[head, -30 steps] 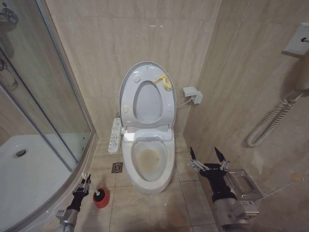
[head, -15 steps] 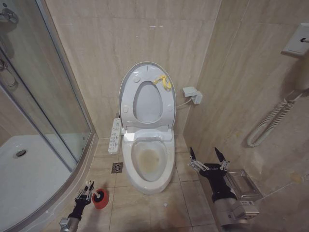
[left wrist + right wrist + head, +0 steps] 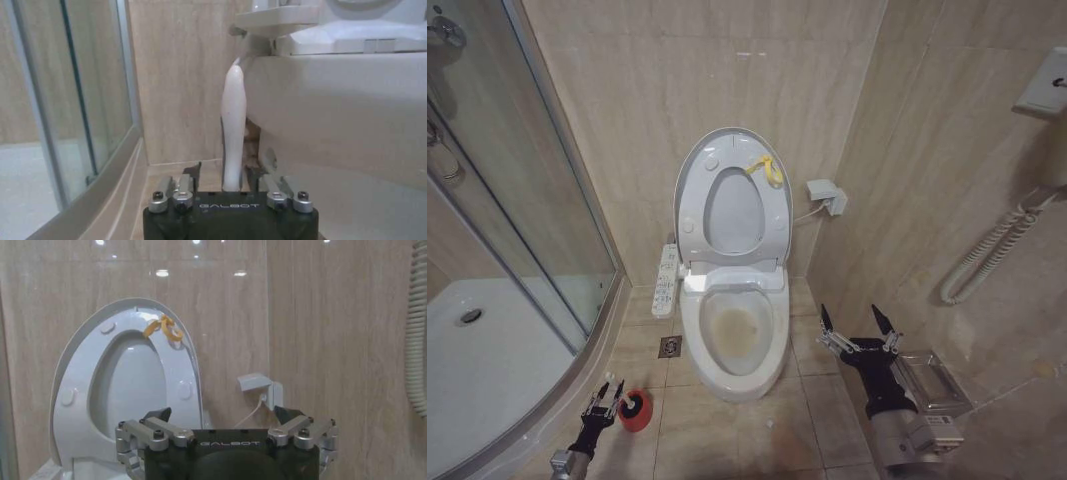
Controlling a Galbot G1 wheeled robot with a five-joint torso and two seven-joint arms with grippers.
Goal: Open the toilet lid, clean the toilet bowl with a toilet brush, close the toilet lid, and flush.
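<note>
White lid's up, and we're down at the brush.

The toilet lid (image 3: 731,195) stands raised against the wall at frame centre, the stained toilet bowl (image 3: 733,335) open below it. At lower left, our left gripper (image 3: 603,398) sits spread around the toilet brush (image 3: 630,404) handle in its red holder (image 3: 637,417). Lower right, our right gripper (image 3: 858,326) hangs open, holding nothing.

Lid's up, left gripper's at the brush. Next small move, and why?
Probably open the left gripper wider around the toilet brush handle: the white handle stands between its open fingers, not clamped. The toilet lid is raised and the stained toilet bowl exposed. The right gripper hangs open beside the bowl.
</note>
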